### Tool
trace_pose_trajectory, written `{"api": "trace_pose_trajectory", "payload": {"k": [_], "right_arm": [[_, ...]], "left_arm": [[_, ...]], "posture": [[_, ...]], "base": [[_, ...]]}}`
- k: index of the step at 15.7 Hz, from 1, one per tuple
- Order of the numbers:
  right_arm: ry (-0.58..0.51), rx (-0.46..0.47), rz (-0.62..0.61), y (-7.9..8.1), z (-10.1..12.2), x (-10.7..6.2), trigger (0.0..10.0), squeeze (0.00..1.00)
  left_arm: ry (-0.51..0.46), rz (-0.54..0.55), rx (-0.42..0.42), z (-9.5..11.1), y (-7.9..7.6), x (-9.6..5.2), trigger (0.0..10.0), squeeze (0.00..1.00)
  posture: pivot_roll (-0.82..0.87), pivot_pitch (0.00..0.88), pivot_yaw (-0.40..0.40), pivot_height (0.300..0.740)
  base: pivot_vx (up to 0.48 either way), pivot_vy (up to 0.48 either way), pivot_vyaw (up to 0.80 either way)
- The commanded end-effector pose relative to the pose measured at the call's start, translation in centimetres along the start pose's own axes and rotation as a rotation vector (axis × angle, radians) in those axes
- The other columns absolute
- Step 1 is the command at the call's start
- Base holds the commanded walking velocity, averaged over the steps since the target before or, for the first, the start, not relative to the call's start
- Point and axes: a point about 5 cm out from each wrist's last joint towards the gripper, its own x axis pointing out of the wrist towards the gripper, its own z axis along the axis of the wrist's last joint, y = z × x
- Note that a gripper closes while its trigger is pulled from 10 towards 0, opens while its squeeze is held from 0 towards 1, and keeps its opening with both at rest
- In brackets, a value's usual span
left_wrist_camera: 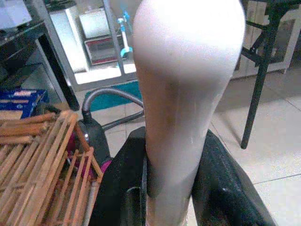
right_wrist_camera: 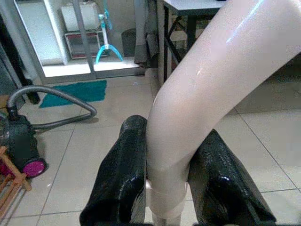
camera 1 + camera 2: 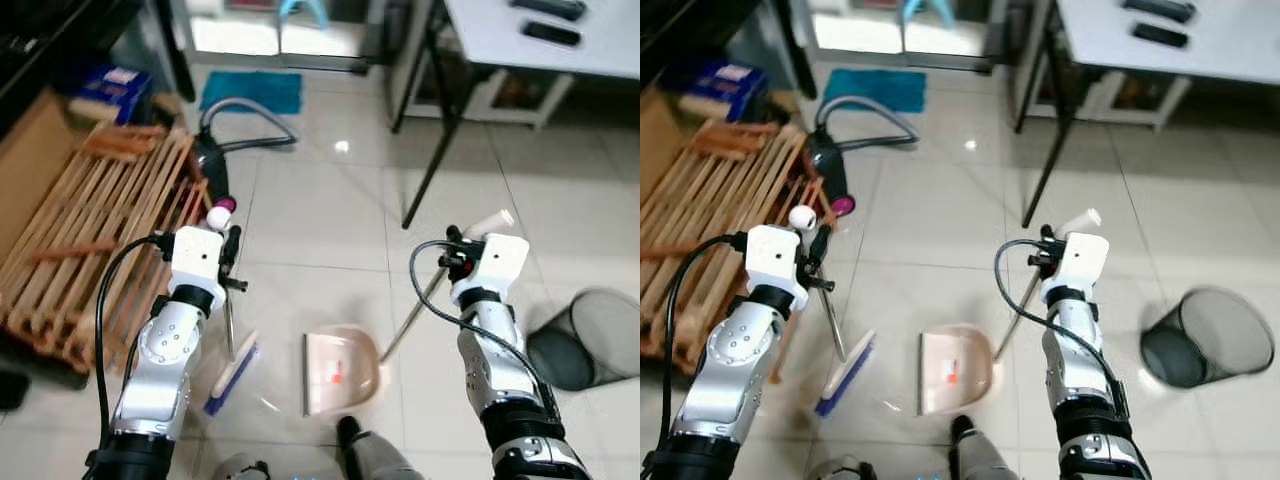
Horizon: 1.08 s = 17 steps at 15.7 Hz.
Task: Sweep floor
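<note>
Left gripper (image 1: 171, 188) clamped on broom handle (image 1: 188, 94), right gripper (image 2: 169, 188) on dustpan handle (image 2: 207, 94); dustpan (image 3: 340, 372) apparently floor-level.

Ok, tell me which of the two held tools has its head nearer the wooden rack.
The broom in the left gripper; the dustpan, held by the right gripper, sits farther from the wooden rack.

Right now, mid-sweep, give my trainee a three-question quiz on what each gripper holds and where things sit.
1. True or false: the left gripper is shut on the broom handle.
2. What does the right gripper hold? A) dustpan handle B) vacuum hose C) table leg
3. Fill in: the wire bin stands upright on the robot's ____ side.

Key: 1 true; 2 A; 3 right. The dustpan sits beside the broom head.
</note>
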Motion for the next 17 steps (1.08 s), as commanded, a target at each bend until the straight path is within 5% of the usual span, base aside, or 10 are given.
{"api": "trace_pose_trajectory", "payload": {"k": [1,5,10,17], "right_arm": [[-0.021,0.007,-0.009,0.1,0.3,-0.1,10.0,0.0],[0.001,0.005,-0.005,0.5,-0.2,-0.3,10.0,0.0],[-0.075,-0.018,0.072,2.2,1.9,0.9,10.0,0.0],[-0.063,-0.05,0.064,1.4,1.9,1.0,10.0,0.0]], "left_arm": [[-0.004,0.018,0.043,0.1,0.7,0.1,10.0,0.0],[-0.001,0.063,0.034,-0.4,1.4,-0.6,10.0,0.0],[-0.008,0.133,0.051,-0.5,2.0,-1.2,10.0,0.0],[-0.008,0.115,0.002,-1.0,0.7,-1.2,10.0,0.0]], "posture": [[0.06,0.102,0.061,0.74],[0.07,0.095,0.043,0.74],[0.09,0.097,-0.002,0.74],[0.08,0.099,-0.02,0.74]], "base": [[0.0,0.0,-0.8],[0.0,0.0,-0.8],[0.0,0.0,-0.8],[0.0,0.0,-0.8]]}}
